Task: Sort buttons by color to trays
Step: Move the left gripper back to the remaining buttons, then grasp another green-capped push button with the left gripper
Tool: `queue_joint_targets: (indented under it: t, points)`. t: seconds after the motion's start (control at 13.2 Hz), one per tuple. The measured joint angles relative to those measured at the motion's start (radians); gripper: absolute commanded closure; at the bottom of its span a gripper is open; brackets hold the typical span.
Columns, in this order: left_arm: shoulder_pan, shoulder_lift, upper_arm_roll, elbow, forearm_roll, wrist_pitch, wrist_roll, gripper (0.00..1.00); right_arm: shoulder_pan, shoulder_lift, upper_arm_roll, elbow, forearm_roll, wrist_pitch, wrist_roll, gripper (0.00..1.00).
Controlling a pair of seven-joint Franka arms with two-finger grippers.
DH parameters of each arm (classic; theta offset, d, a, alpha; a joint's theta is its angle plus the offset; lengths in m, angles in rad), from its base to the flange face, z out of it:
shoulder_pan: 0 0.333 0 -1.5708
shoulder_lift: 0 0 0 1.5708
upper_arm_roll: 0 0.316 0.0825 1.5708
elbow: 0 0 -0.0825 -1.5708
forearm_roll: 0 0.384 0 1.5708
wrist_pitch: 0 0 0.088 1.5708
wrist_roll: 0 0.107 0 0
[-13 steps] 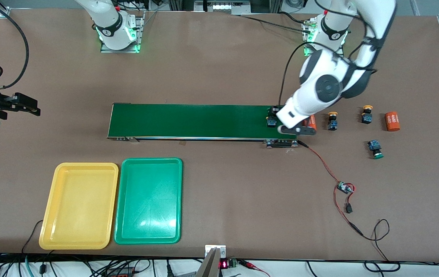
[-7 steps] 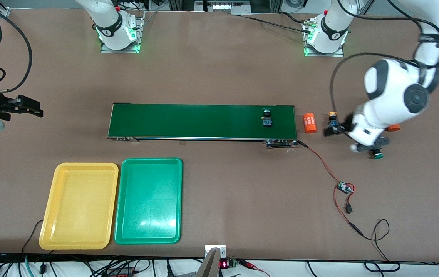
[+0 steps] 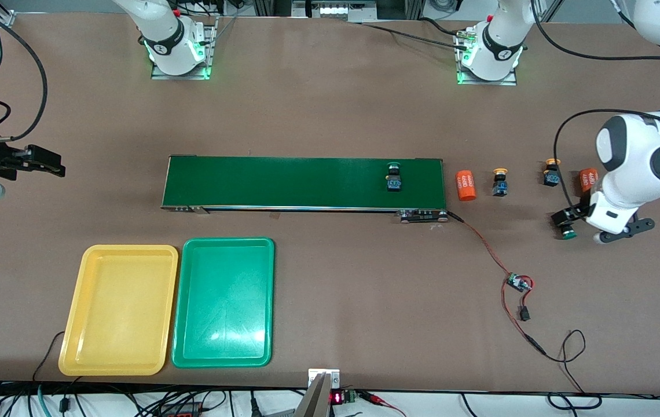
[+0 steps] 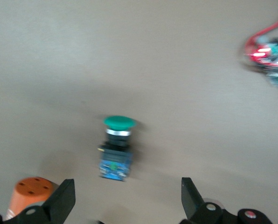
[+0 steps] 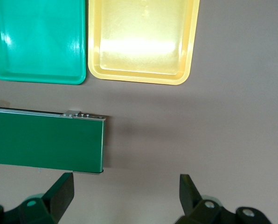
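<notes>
Now the brown table (image 3: 330, 116) looks flat and dull, like board. A long dark green belt (image 3: 283, 182) lies in the middle of the front picture, smooth and shaped like a strip. One green-capped button (image 3: 393, 177) sits on it near its end toward the left arm, round cap on a black and blue body. Another green-capped button (image 3: 565, 226) lies on its side at the right of that picture, and the left gripper (image 3: 582, 223) hangs over it with its jaws spread wide; in the left wrist picture this button (image 4: 115, 147) shows between the two black fingers (image 4: 62, 200). Two yellow-capped buttons (image 3: 499, 181) (image 3: 550, 172) stand on the table above it in the picture. Two orange cylinders (image 3: 466, 185) (image 3: 587, 179) have white print too small to read. At the lower left sit a shiny yellow tray (image 3: 118, 310) and a shiny green tray (image 3: 224, 302), side by side, with round corners. The right gripper (image 3: 35, 160) waits at the left edge, its jaws wide too.
</notes>
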Motion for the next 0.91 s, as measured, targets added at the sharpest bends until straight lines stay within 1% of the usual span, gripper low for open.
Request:
queue_joint_targets:
  t: [0.15,0.3,0.75,0.91]
  points:
    - [0.040,0.027,0.000,-0.001,0.001,0.001,0.047,0.00,0.000,0.000,0.000,0.000,0.000,-0.004,0.009,0.00]
    - [0.058,0.054,0.000,-0.002,0.001,0.001,0.061,0.00,0.000,0.000,0.000,0.000,0.000,-0.006,0.014,0.00]
    - [0.061,0.137,-0.008,-0.003,0.001,0.012,0.065,0.00,0.000,0.000,0.000,0.000,0.000,-0.007,0.015,0.00]
    - [0.065,0.145,-0.008,-0.003,0.001,0.014,0.076,0.05,0.000,0.000,0.000,0.000,0.000,-0.007,0.015,0.00]
